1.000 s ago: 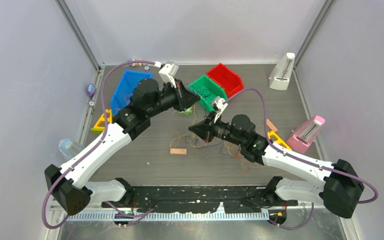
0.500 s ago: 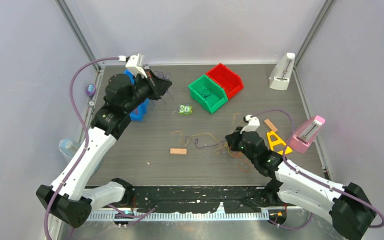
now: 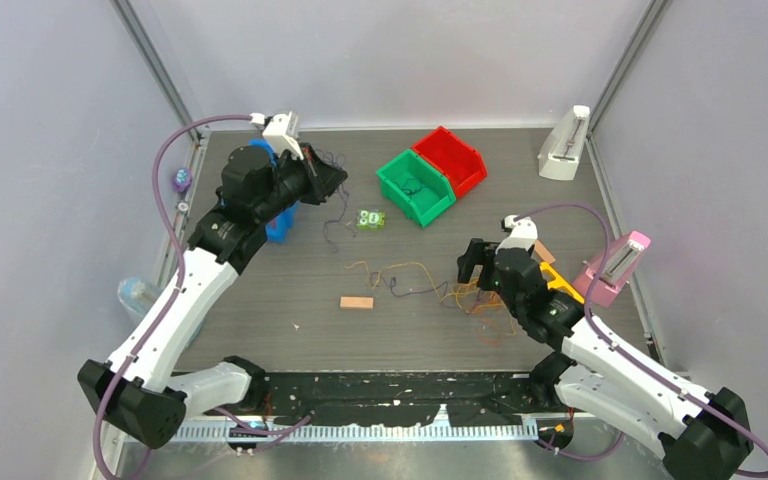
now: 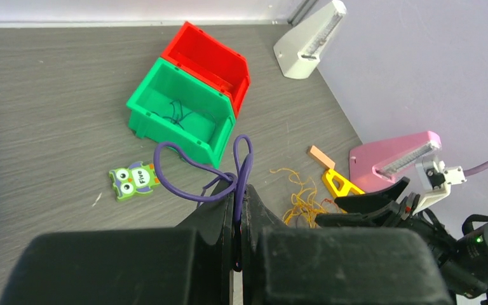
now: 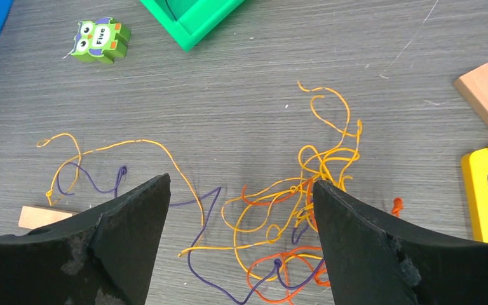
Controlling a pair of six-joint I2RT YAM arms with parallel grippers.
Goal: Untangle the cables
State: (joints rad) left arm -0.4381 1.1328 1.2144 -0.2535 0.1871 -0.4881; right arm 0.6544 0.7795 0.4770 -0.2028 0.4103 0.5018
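Observation:
A loose tangle of yellow, orange and purple cables [image 3: 440, 290] lies on the table's middle right. In the right wrist view this tangle [image 5: 292, 210] sits just below and between my right gripper's [image 5: 241, 183] wide-open jaws, which hold nothing. In the top view the right gripper [image 3: 472, 262] hovers at the tangle's right end. My left gripper [image 3: 335, 180] is raised at the back left, shut on a single purple cable [image 4: 184, 181] that loops out above its fingertips. The purple cable [image 3: 332, 215] hangs from it toward the table.
A green bin [image 3: 415, 187] with a dark strand inside and a red bin [image 3: 450, 160] stand at the back. A blue bin [image 3: 260, 190] is half hidden by the left arm. An owl tile [image 3: 369, 219], a wooden block [image 3: 356, 302], a yellow piece [image 3: 557, 282], and pink [image 3: 615, 265] and white [image 3: 565, 145] stands surround the cables.
My left arm swung from beside the green bin to the back left, carrying the purple cable. My right arm drew back rightward and its jaws opened over the tangle.

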